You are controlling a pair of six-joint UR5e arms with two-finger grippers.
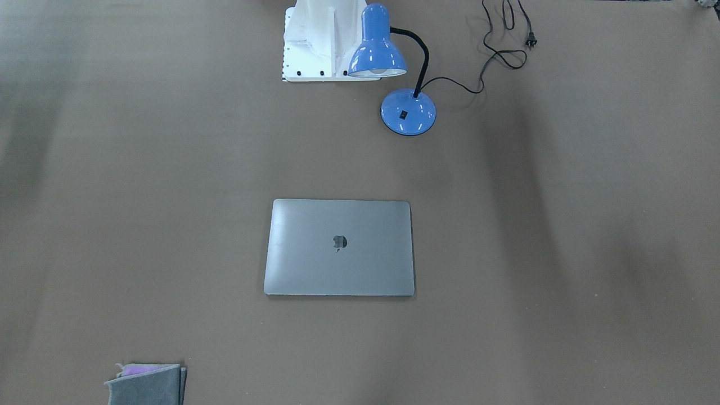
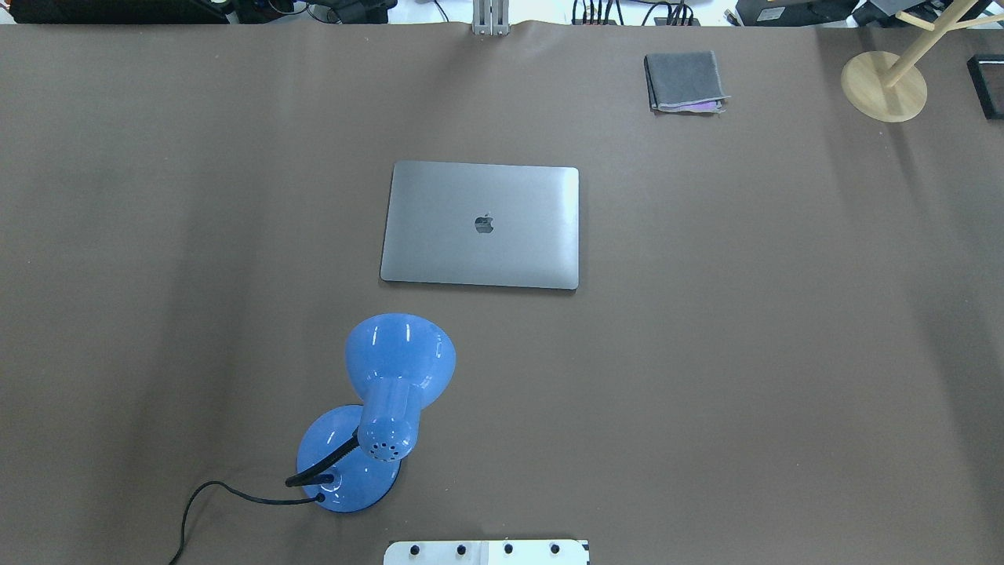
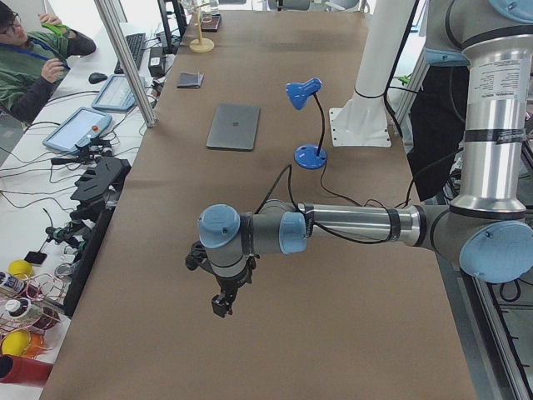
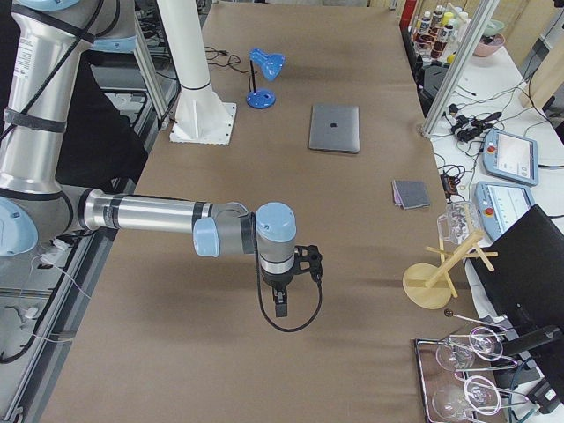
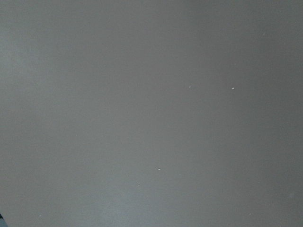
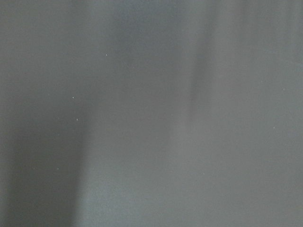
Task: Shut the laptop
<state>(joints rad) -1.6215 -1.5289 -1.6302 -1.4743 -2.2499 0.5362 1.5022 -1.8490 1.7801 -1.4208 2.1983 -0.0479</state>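
The space-grey laptop (image 1: 339, 247) lies flat on the brown table with its lid down and the dark apple logo facing up. It also shows in the overhead view (image 2: 481, 225), the left side view (image 3: 233, 127) and the right side view (image 4: 335, 128). My left gripper (image 3: 221, 305) hangs over the table's near end in the left side view, far from the laptop. My right gripper (image 4: 280, 306) hangs over the opposite end in the right side view. I cannot tell if either is open or shut. Both wrist views show only bare table.
A blue desk lamp (image 2: 382, 412) with a black cord stands between the robot base (image 2: 486, 552) and the laptop. A folded grey cloth (image 2: 685, 82) lies at the far side. A wooden stand (image 2: 884, 85) is at the far right corner. An operator (image 3: 33, 62) sits beside the table.
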